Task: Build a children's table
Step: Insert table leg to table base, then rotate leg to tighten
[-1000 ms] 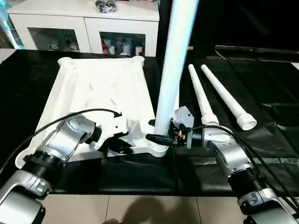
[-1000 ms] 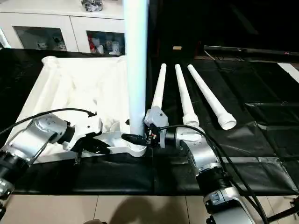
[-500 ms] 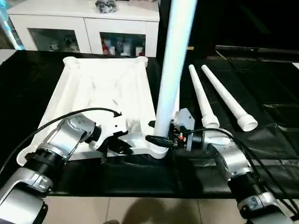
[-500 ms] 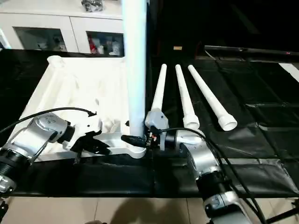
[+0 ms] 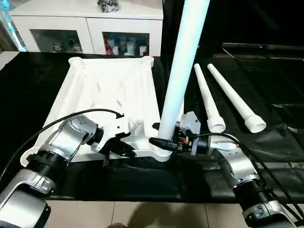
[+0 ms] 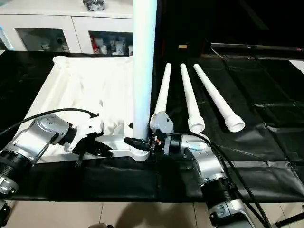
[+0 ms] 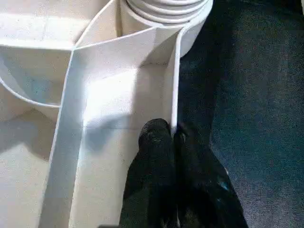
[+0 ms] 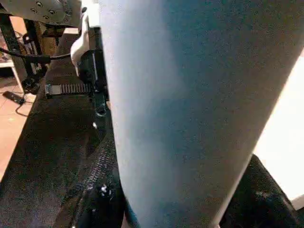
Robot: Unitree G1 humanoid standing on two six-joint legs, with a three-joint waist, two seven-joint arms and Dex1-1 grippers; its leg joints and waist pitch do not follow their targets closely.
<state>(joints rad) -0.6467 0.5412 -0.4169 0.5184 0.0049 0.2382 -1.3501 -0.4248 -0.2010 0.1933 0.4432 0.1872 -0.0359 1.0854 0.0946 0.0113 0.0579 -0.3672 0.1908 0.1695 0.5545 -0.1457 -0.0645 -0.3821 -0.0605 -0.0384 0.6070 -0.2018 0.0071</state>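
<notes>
Table top (image 5: 107, 102) lies upside down on the black mat (image 5: 266, 156), ribs up, near edge toward the robot. One leg (image 5: 183, 71) stands upright in the near-right corner socket (image 5: 164, 151); not clear if it's fully seated. Three spare legs (image 6: 190, 97) lie on the mat to the right, side by side, well apart from the top.

Right gripper (image 5: 159, 141) is clamped around the upright leg just above the socket. Left gripper (image 7: 171, 137) is pinched closed on the thin rim wall of the top near that corner, bracing it.

Judgement: hollow plastic, so light and fairly stiff, but smooth and tapered, so a grip can slide toward the narrow end. Hold low, close to the socket, as now; high up it levers. The rim wall is thin and may flex, so pinch near a rib junction.
</notes>
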